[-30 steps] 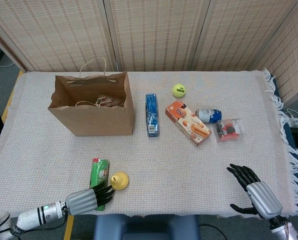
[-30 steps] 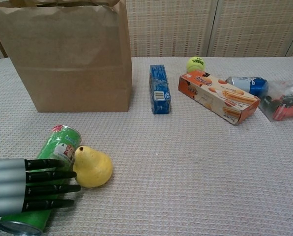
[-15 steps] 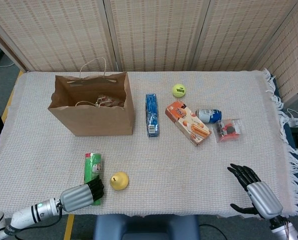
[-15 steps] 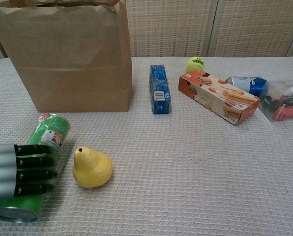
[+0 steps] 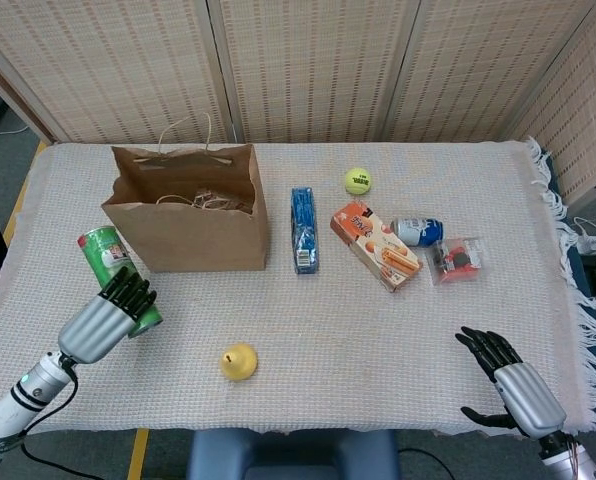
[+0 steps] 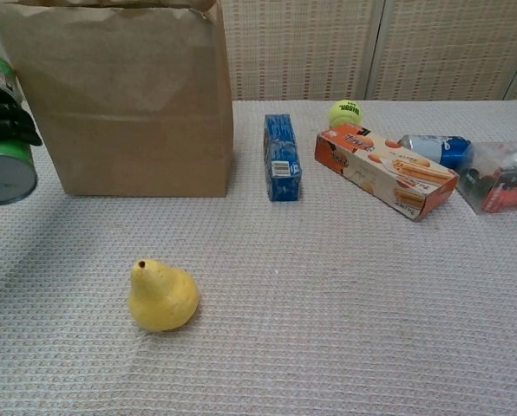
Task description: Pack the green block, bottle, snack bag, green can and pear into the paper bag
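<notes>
From the head view, the left hand (image 5: 113,310) grips the green can (image 5: 113,263) clear of the table, just left of the paper bag (image 5: 193,215) and a little nearer the robot than the bag's front wall. The can's long axis is tilted, its top leaning up and away toward the bag's left edge. The bag's open mouth lies up and to the right of the can, so I judge the coming move to be a lift over the left rim and then a drop inside. Something pale and crumpled already shows in the bag; what it is I cannot tell. The pear (image 5: 239,361) stands on the cloth well apart from the left hand, toward the near edge, and far closer to that hand than to the right. The right hand (image 5: 503,375) rests at the near right corner, fingers apart, holding nothing. The can's label has a white patch with red on it, too small to read.

At chest height, the can (image 6: 3,169) shows at the left edge with dark fingers (image 6: 5,108) wrapped over it, its round end facing the camera, beside the bag (image 6: 128,95). The pear (image 6: 161,297) sits stem up, in front. No writing is legible on the can here.
</notes>
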You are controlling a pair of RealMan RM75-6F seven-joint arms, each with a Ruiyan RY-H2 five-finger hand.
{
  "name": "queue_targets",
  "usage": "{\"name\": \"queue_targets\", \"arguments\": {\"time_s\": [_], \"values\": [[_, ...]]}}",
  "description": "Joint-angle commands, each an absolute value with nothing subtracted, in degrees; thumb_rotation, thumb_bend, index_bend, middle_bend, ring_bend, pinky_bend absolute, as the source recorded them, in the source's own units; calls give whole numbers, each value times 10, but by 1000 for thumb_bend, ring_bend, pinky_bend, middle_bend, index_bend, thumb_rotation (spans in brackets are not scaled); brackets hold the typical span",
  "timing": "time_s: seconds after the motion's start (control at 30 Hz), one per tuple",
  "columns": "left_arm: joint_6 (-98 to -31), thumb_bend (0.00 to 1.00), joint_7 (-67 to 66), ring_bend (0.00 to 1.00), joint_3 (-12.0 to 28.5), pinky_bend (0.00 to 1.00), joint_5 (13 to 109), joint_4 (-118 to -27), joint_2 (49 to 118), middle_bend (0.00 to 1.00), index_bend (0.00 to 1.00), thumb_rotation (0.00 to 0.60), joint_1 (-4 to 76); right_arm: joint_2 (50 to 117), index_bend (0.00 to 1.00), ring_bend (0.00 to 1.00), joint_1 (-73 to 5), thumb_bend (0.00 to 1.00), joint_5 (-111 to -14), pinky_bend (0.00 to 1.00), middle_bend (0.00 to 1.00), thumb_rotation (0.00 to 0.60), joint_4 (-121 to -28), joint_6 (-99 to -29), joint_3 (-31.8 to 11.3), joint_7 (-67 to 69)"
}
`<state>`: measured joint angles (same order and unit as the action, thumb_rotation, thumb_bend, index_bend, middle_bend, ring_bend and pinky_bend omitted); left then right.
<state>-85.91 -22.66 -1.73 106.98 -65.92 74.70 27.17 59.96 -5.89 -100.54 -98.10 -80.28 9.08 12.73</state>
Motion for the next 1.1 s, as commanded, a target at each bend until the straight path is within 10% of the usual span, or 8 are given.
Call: {"name": "queue_targets", "arguments": {"time_s": [0.03, 0.3, 0.57, 1.1], "values": [[-889, 604, -199, 610, 41, 737, 999, -670, 747, 665, 662, 600, 258, 600, 0, 0, -59, 57, -1005, 0, 0, 600, -981, -803, 90, 126], [-935, 605, -120, 609, 169, 731, 883, -797, 746, 664, 661, 600, 270, 600, 0, 0, -58, 58, -1004, 0, 0, 600, -980, -803, 90, 125], [-920, 603, -145, 610, 186, 729, 912, -908, 736, 661, 661, 600, 305, 599, 0, 0, -59, 57, -1005, 0, 0, 600, -981, -803, 90, 125], [-690, 603, -162, 608, 259, 731, 723, -1011, 765, 654, 651, 600, 450, 596, 0, 0, -61, 57, -1007, 0, 0, 600, -981, -801, 91, 130]]}}
